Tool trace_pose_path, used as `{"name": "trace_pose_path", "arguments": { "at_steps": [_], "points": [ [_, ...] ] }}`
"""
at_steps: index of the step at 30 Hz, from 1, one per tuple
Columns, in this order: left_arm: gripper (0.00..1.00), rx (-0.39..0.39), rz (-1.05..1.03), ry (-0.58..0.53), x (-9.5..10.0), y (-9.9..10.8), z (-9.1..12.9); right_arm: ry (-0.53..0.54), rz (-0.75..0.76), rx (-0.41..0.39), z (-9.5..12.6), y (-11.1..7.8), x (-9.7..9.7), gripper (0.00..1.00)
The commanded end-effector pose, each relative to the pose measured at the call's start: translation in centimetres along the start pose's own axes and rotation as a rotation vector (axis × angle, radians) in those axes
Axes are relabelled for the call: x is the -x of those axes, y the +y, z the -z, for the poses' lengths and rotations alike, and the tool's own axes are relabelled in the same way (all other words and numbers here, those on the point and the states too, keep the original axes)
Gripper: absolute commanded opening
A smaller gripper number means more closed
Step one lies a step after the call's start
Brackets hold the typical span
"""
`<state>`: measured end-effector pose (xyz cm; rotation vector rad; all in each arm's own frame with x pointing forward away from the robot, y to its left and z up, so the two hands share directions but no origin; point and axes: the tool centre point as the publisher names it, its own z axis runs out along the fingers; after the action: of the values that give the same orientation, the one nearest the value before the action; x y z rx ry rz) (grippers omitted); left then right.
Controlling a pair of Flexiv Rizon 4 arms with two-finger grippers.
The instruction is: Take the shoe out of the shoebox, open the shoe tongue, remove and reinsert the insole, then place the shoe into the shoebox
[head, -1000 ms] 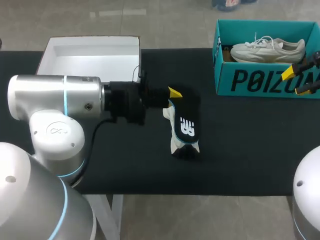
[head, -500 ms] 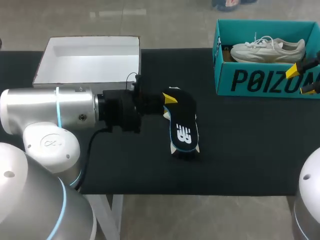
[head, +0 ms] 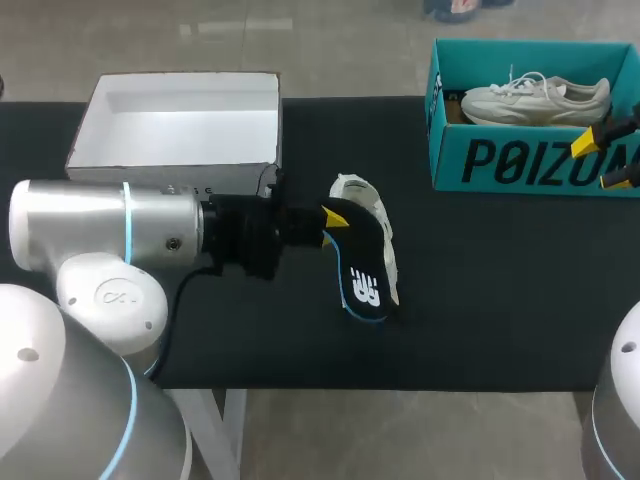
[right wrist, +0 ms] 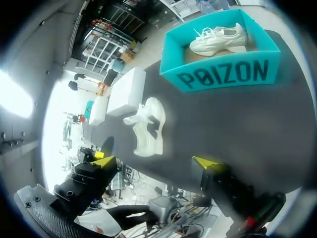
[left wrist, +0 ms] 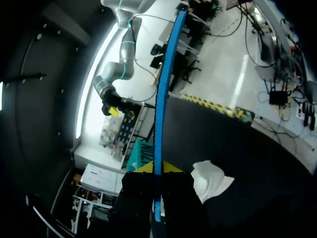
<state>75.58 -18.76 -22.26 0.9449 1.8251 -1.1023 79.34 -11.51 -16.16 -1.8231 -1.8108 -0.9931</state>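
Left gripper: clamped down, both yellow tips pinching the insole from two sides near the middle of the table; from the left wrist the tips sit almost together, with only the thin sheet between them
Insole: one, black with a blue rim and a white logo, gripped at its far end, free end pointing toward the table's near edge; from the left wrist it is a thin blue strip running straight out ahead of the fingers
Shoe on the table: one, white, lying right by the insole, its far end poking out past the gripper and a sliver showing along the insole's right side; whether insole and shoe touch, cannot tell
Right gripper: fingers spread wide, nothing between them, hanging at the table's right edge just in front of the shoebox
Shoebox: one, teal, open on top, at the far right of the table, well apart from the held insole
Shoe in the shoebox: one, white, laces showing, lying lengthwise inside
White box: one, open on top, at the far left, just behind the left arm
Table: one, black top, carrying both boxes and the loose shoe
Tally: two shoes, two boxes, one insole, two grippers, one shut and one open
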Motion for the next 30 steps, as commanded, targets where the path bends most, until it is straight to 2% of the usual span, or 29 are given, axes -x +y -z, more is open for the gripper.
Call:
{"name": "trace_pose_path", "arguments": {
  "at_steps": [1,4,10,13,30],
  "points": [
    [0.0,0.116,0.037,0.21,-1.3,2.5,-4.0,-0.003,-0.001,0.001,0.1,-0.2,0.0,1.0],
    [0.0,0.148,0.038,0.251,-2.6,3.3,-4.7,-0.003,-0.001,0.001,0.1,-0.2,0.0,1.0],
    [0.0,0.18,0.008,0.295,-3.5,3.9,-6.2,-0.003,-0.001,0.001,0.1,-0.2,0.0,1.0],
    [0.0,0.198,-0.002,0.326,-3.3,3.8,-6.4,-0.003,-0.001,0.001,0.1,-0.2,0.0,1.0],
    [0.0,0.191,0.0,0.338,-3.3,3.8,-6.5,-0.003,-0.001,0.001,0.1,-0.2,0.0,1.0]
  ]
}}
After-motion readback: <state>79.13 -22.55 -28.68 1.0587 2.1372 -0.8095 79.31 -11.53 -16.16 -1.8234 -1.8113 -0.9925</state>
